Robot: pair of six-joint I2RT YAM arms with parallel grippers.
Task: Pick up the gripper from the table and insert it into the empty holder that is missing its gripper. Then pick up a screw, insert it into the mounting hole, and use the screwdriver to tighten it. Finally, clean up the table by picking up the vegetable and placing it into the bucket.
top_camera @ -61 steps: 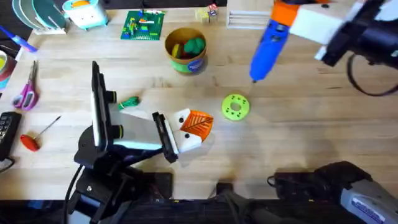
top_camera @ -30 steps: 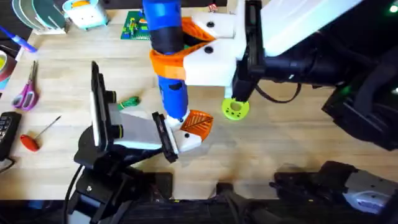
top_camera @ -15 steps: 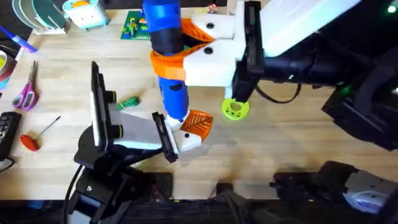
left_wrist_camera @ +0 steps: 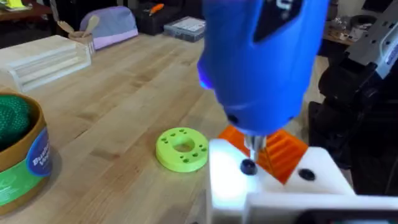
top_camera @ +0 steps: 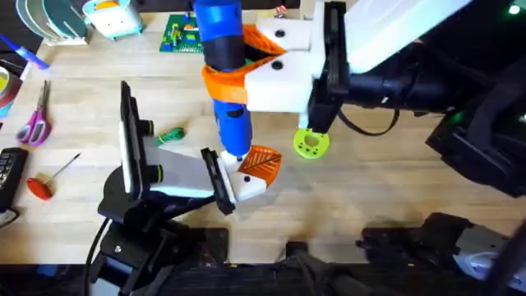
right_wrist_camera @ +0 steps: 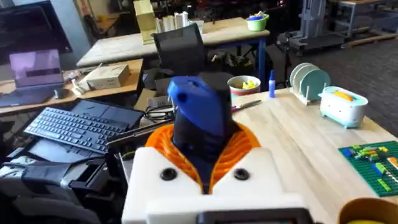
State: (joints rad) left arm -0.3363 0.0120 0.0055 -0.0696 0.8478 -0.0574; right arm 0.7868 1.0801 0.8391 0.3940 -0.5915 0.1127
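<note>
The left arm's white finger block (top_camera: 246,182) lies low over the surface, orange tip (top_camera: 261,161) up, so its screw (left_wrist_camera: 248,167) faces the bit; I cannot tell its jaws' state. Above, the right arm's jaws clamp the blue screwdriver (top_camera: 223,78) upright, ready to tighten. Farther off, the leafy vegetable (top_camera: 172,135) waits inside the bucket (left_wrist_camera: 22,155).

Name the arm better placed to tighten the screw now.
Right. Its pincer already grips the screwdriver, whose bit sits on the screw in the white block on the left arm.
</note>
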